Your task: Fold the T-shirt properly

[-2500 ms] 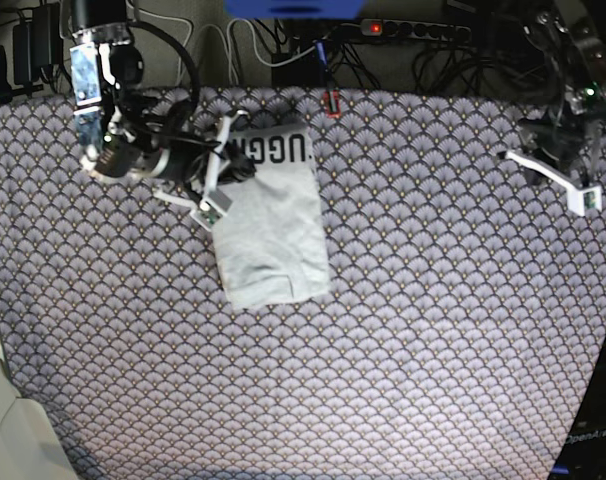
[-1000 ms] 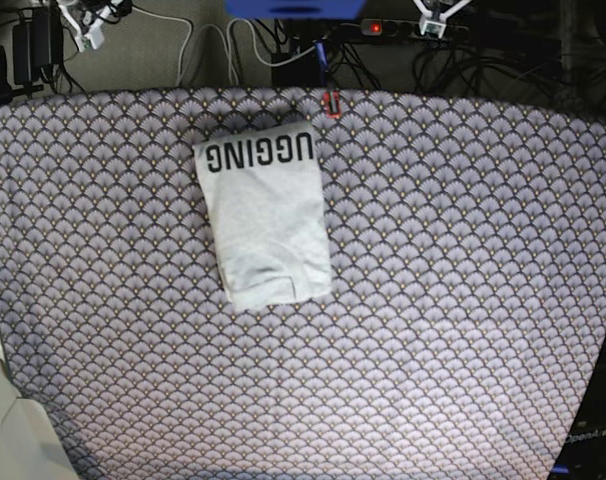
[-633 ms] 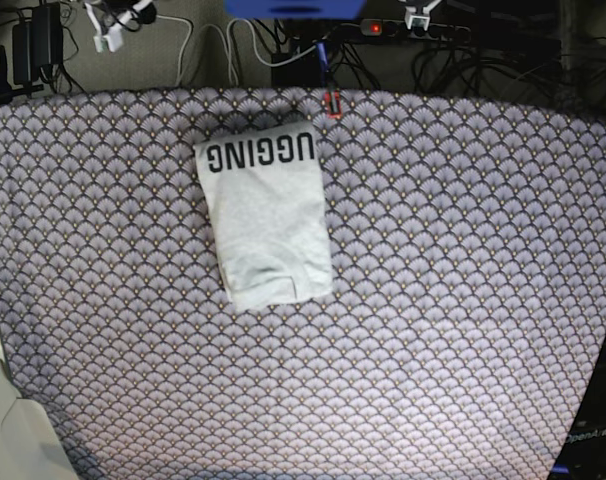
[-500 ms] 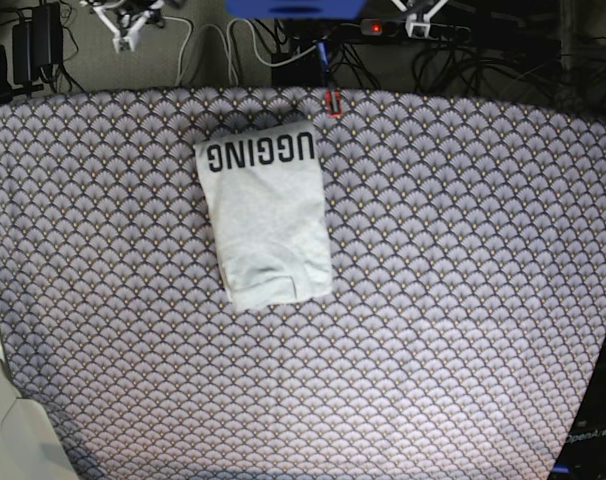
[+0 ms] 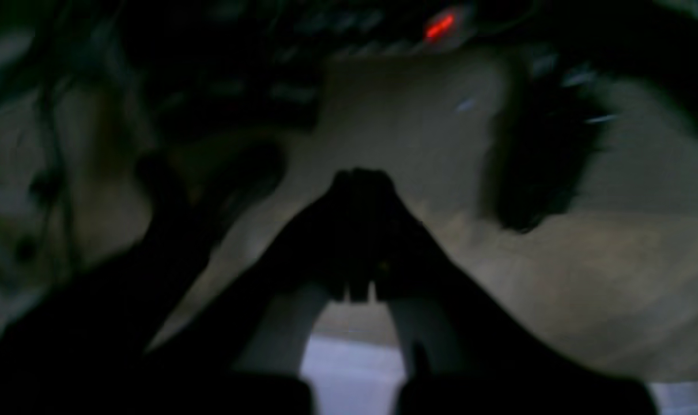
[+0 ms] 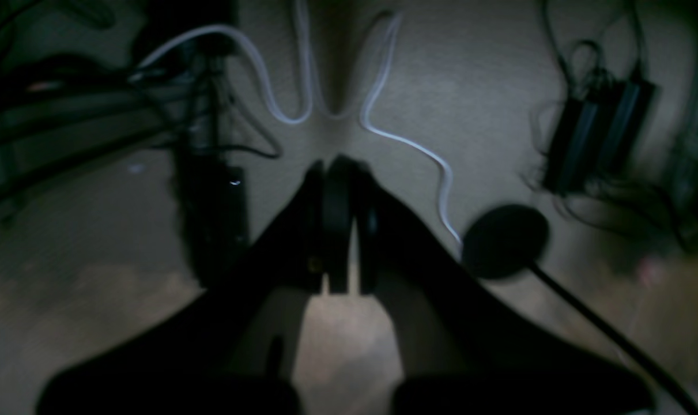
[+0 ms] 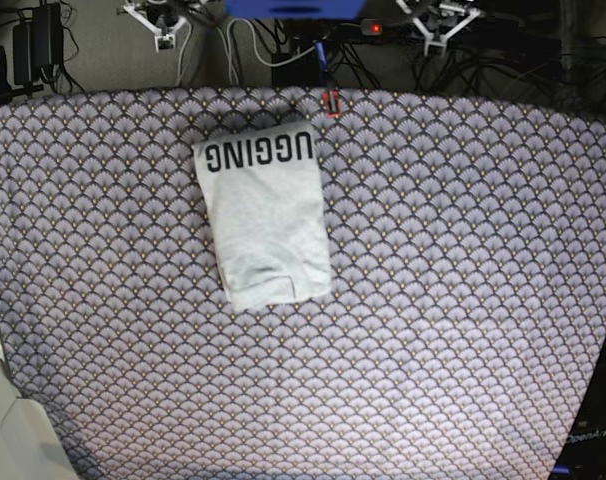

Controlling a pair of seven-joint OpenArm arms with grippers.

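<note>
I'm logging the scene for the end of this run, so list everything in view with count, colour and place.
T-shirt: one, light grey with black lettering, folded into a rectangle on the far-left part of the patterned cloth.
Patterned cloth: one, purple-grey fan scales, covering the table.
Red clip: one, at the cloth's far edge.
Power strip: one, black with a red light, on the floor behind the table.
White cable: one, looping on the floor.
Right gripper: one, white and black, shut, over the floor.
Left gripper: one, white and black, shut, over the floor.
</note>
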